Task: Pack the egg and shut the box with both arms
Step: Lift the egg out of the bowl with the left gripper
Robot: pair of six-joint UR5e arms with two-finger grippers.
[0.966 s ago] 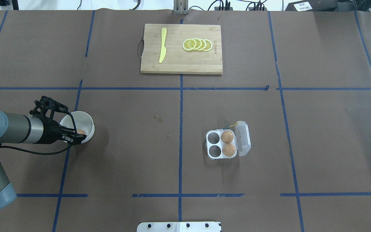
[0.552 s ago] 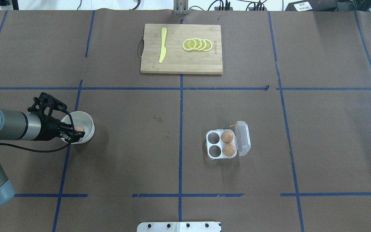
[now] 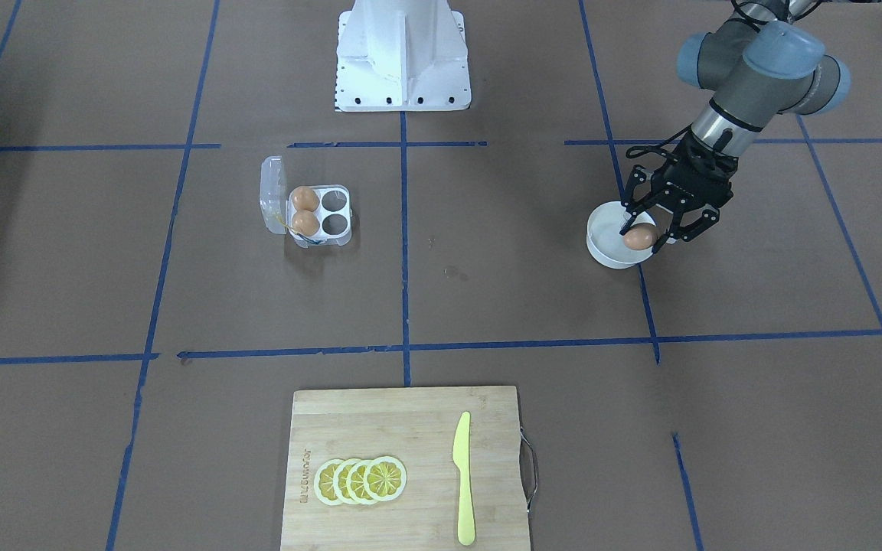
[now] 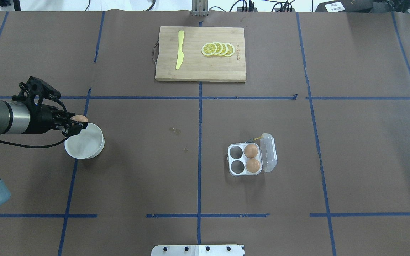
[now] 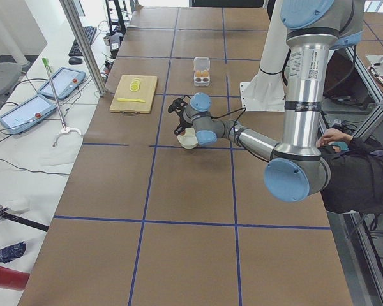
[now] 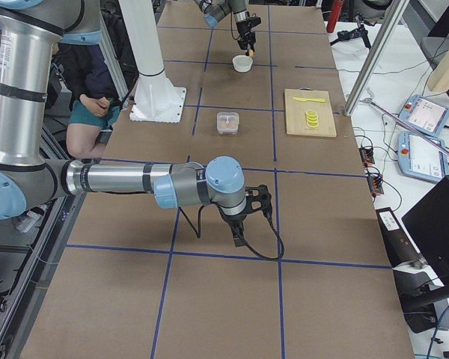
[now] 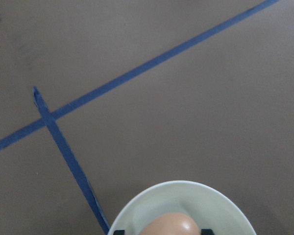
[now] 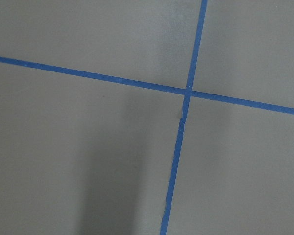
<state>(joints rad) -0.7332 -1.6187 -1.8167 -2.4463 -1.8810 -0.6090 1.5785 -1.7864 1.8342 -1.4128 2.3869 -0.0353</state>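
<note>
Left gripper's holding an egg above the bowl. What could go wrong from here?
1. The egg is pinched only at the fingertips of the left gripper, so it may slip during the long carry to the box.
2. The empty cells sit right beside two packed eggs. A misaligned lowering could knock or crack them.

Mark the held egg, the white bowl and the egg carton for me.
egg [image 3: 638, 238]: front-facing view, middle of its shell.
white bowl [image 4: 84, 145]: overhead view, bare inner floor.
egg carton [image 4: 268, 153]: overhead view, its open lid.
</note>
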